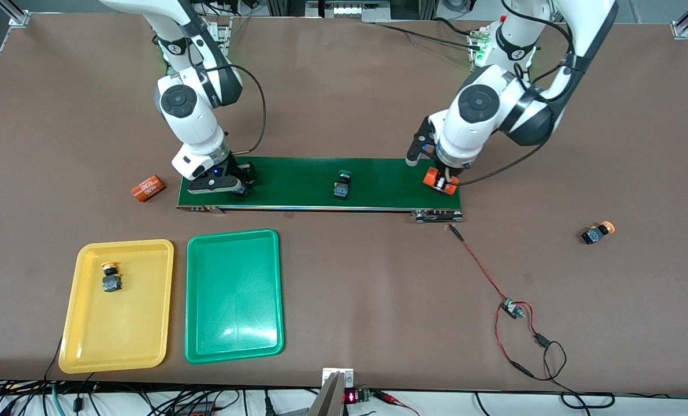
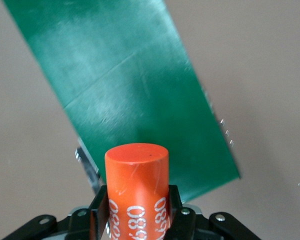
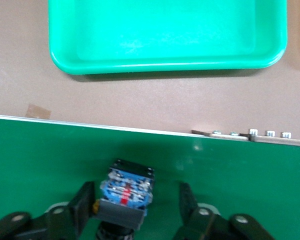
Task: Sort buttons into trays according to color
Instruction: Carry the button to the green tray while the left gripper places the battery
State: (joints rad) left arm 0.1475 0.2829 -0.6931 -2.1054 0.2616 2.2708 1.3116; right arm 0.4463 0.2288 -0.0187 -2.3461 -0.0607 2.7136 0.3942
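Right gripper (image 1: 237,188) sits low over the conveyor belt (image 1: 297,182) at the right arm's end, its fingers spread on either side of 1 button (image 1: 241,190) that rests on the belt, not yet pinched. From the front view, the left gripper (image 1: 443,184) is over the belt's other end, clamped on an orange cylinder (image 1: 439,180). A green-capped button (image 1: 342,185) lies mid-belt; a yellow-capped button (image 1: 110,278) sits in the yellow tray (image 1: 118,346), with the green tray (image 1: 234,341) just beside it, both nearer the camera than the belt. Another yellow-capped button (image 1: 597,233) lies on the table toward the left arm's end, and a second orange cylinder (image 1: 148,188) lies off the belt's right-arm end. Left wrist view: the cylinder (image 2: 136,192), printed in white, stands gripped between the fingers (image 2: 176,215) above the belt (image 2: 120,90). Right wrist view: the button's blue-and-black body (image 3: 126,192) lies between 2 parted fingers (image 3: 82,205) on the belt (image 3: 240,170), the green tray (image 3: 165,62) nearby.
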